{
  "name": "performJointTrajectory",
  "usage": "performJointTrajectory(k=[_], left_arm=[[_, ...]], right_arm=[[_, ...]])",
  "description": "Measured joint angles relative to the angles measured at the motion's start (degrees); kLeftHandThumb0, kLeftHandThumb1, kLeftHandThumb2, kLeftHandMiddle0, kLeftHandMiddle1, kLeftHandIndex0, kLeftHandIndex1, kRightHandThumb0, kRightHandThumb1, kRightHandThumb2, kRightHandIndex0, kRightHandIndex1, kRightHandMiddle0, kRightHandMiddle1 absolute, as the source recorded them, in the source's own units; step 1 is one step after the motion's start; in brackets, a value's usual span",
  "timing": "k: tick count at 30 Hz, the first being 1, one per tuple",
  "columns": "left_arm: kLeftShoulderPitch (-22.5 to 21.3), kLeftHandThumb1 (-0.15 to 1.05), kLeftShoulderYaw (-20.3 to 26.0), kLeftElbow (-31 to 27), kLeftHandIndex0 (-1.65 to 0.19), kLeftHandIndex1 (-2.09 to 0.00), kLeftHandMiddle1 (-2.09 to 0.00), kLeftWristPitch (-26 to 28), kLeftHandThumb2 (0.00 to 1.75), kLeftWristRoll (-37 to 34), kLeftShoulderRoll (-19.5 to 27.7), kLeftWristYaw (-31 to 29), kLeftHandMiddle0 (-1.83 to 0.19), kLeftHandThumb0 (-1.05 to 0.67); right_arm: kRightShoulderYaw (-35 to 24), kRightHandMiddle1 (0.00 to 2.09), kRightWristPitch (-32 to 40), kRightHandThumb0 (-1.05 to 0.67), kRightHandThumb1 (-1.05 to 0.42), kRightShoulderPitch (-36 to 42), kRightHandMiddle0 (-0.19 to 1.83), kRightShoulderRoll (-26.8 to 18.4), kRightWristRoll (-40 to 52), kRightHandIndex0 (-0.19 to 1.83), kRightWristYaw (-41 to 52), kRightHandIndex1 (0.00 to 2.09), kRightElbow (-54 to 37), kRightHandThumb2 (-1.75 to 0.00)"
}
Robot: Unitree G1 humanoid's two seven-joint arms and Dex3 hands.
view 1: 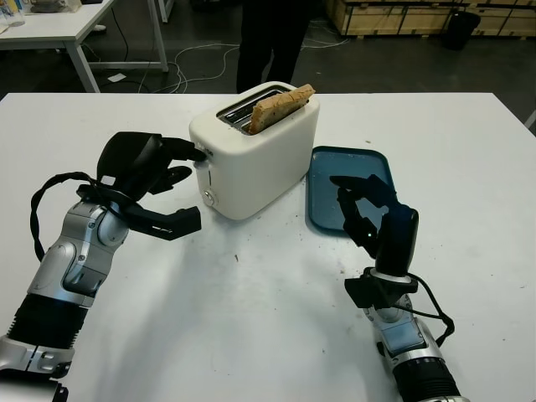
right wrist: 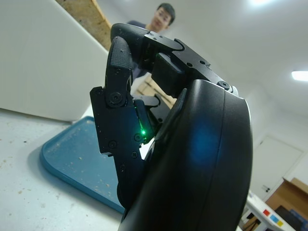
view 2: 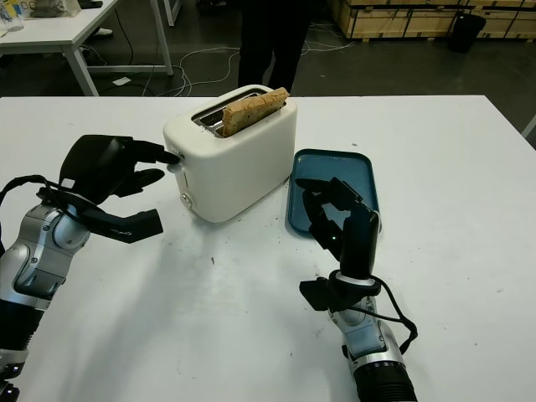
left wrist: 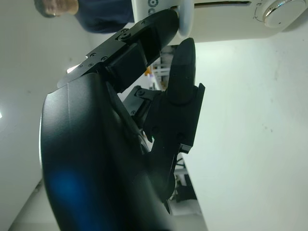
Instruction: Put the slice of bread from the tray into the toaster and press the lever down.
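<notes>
Counting across the white table [view 1: 251, 318]: one toaster [view 1: 260, 155], one slice of bread [view 1: 280, 107], one tray [view 1: 356, 172] and two black robot hands. The toaster is a smooth, glossy white box with rounded corners, two long slots on top and a round silver knob [view 1: 207, 197] low on the end that faces the left hand. The bread is rough, tan and crusty, and it stands tilted in one slot with its upper part above the rim. The tray is a flat blue rectangle with rounded corners and a low lip, dusted with pale crumbs, and it lies just beside the toaster.

The left hand [view 1: 159, 180], hard matte plastic, is at the toaster's knob end with its fingers curled around nothing; one fingertip [left wrist: 166, 26] presses against the white lever [left wrist: 186, 17], which sits near the top of its track, above the knob. The right hand [view 1: 368, 209] is raised over the tray's near edge, fingers bent loosely inward and holding nothing. Beyond the toaster, a person [view 1: 268, 38] in dark clothes stands at the table's far edge.
</notes>
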Motion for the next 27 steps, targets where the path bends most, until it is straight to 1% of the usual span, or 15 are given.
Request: performJointTrajectory(k=[1,2,5,7,10,14,22,23,25,26,27], left_arm=[[-0.05,0.9,-0.1,0.0,-0.99,-0.05,-1.74,0.01,0.23,0.0,0.16,-0.15,-0.77,-0.23],[-0.12,0.86,-0.17,-0.02,-0.98,-0.04,-1.74,0.04,0.3,0.0,0.35,-0.42,-0.76,-0.23],[-0.45,0.71,-0.46,-0.12,-1.0,-0.03,-1.74,0.05,0.59,0.01,0.94,-1.15,-0.75,-0.24],[-0.56,0.66,-0.57,-0.19,-1.01,-0.03,-1.74,0.03,0.69,0.01,1.2,-1.4,-0.75,-0.25],[-0.76,0.61,-0.74,-0.22,-1.01,-0.02,-1.74,0.03,0.78,0.01,1.37,-1.64,-0.76,-0.25],[-0.87,0.58,-1.09,-0.39,-1.01,-0.02,-1.75,0.02,0.81,0.03,1.61,-1.76,-0.77,-0.24],[-0.82,0.57,-2.06,-0.81,-1.01,-0.01,-1.73,0.23,0.82,0.05,1.94,-2.82,-0.76,-0.22],[-0.46,0.6,-2.73,-0.81,-1.0,-0.01,-1.67,0.84,0.73,0.0,1.47,-3.4,-0.77,-0.21],[1.06,0.66,-4.62,-0.09,-0.98,0.0,-1.66,3.82,0.67,0.04,-1.15,-4.14,-0.75,-0.22],[2.04,0.71,-6.17,1.08,-0.95,0.0,-1.5,6.07,0.63,0.7,-2.99,-4.21,-0.72,-0.24],[2.91,0.74,-7.01,2.61,-0.96,-0.01,-1.07,8.17,0.61,1.25,-5.65,-2.49,-0.74,-0.25]], right_arm=[[0.0,0.7,-0.07,-0.4,-0.92,0.0,0.89,-0.04,0.0,0.84,-0.01,1.4,0.0,-0.29],[0.0,0.7,-0.16,-0.41,-0.92,0.0,0.89,-0.09,0.0,0.84,-0.02,1.42,0.01,-0.29],[0.0,0.73,-0.17,-0.42,-0.92,0.0,0.88,-0.14,0.0,0.83,-0.04,1.46,0.0,-0.29],[0.0,0.74,-0.24,-0.42,-0.92,-0.01,0.87,-0.14,0.02,0.83,-0.04,1.48,0.01,-0.29],[0.01,0.75,-0.66,-0.42,-0.92,-0.01,0.87,-0.14,0.28,0.83,-0.04,1.49,0.03,-0.28],[0.0,0.76,-0.66,-0.42,-0.92,-0.02,0.86,-0.14,0.27,0.82,-0.13,1.48,0.03,-0.28],[-0.19,0.78,-0.68,-0.42,-0.92,-0.02,0.85,-0.61,0.27,0.82,-0.17,1.47,0.03,-0.27],[-0.25,0.79,-0.68,-0.41,-0.92,-0.02,0.85,-0.72,0.27,0.82,-0.23,1.47,0.02,-0.26],[-0.43,0.79,-0.68,-0.41,-0.92,0.01,0.85,-0.88,0.27,0.82,-0.27,1.46,0.0,-0.26],[-0.48,0.8,-0.7,-0.41,-0.92,0.06,0.85,-0.97,0.27,0.82,-0.28,1.47,-0.05,-0.26],[-0.7,0.81,-0.72,-0.41,-0.92,0.3,0.84,-1.25,0.29,0.82,-0.31,1.47,-0.06,-0.27]])
